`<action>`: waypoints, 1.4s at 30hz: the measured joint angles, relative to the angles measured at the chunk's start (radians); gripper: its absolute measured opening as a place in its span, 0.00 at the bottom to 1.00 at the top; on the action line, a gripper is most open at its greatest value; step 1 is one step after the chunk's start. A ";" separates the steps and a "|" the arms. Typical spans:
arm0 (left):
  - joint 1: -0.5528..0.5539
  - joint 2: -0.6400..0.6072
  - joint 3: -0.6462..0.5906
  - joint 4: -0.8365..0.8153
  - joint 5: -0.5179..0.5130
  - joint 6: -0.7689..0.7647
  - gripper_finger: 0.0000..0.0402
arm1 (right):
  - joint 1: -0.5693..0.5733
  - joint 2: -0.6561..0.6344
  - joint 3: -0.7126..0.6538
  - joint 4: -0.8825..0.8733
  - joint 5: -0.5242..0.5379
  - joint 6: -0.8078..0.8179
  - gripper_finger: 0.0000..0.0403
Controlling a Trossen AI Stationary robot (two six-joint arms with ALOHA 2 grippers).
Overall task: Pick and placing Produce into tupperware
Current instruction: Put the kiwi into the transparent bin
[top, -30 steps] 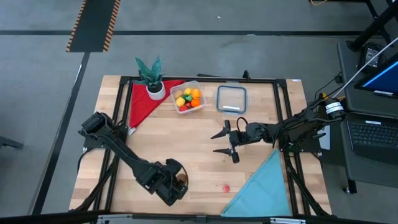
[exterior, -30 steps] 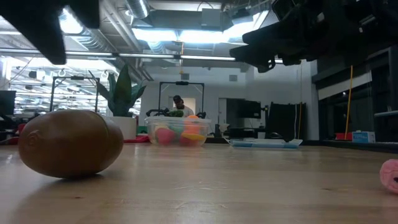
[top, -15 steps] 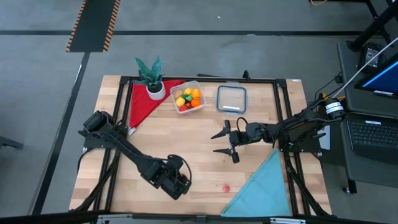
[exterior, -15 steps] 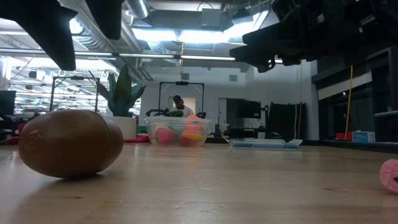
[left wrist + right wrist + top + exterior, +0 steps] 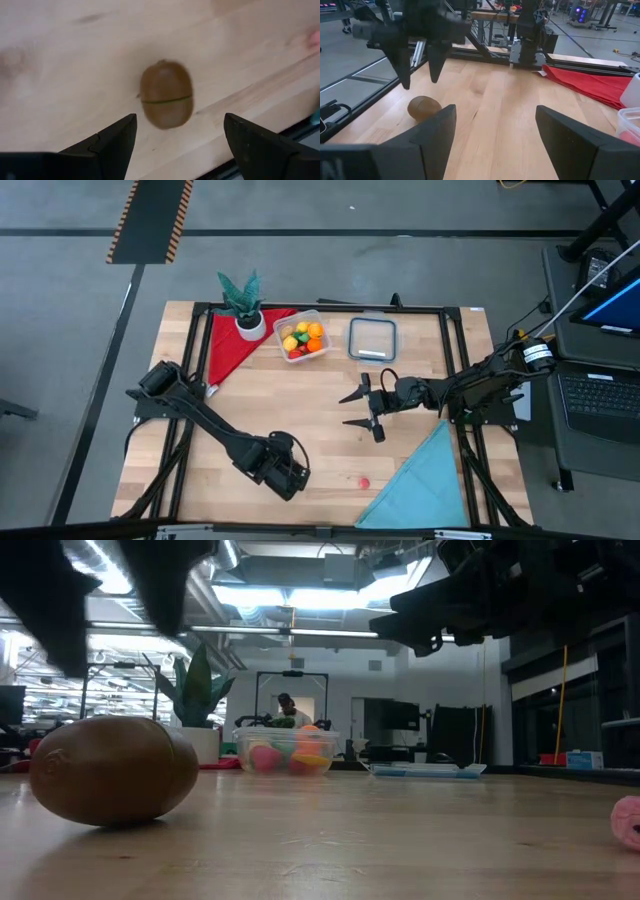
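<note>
Brown, smooth and egg-shaped, seamed around its middle, a toy kiwi [image 5: 166, 100] lies on the pale wooden surface [image 5: 320, 395] beneath the left gripper [image 5: 287, 472], jaws apart, while the right gripper [image 5: 362, 408], jaws apart, waits mid-surface, and the clear, round-cornered tupperware [image 5: 303, 335] holds what look like glossy fruits.

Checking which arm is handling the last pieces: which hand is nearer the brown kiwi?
The left. The left hand hangs open directly above the kiwi, near the table's front edge. The right hand waits open over the table's middle, well away from it.
</note>
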 joint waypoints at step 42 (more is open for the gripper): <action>0.035 0.081 0.000 0.022 0.052 0.034 0.72 | 0.000 0.000 0.000 -0.001 0.000 0.005 0.68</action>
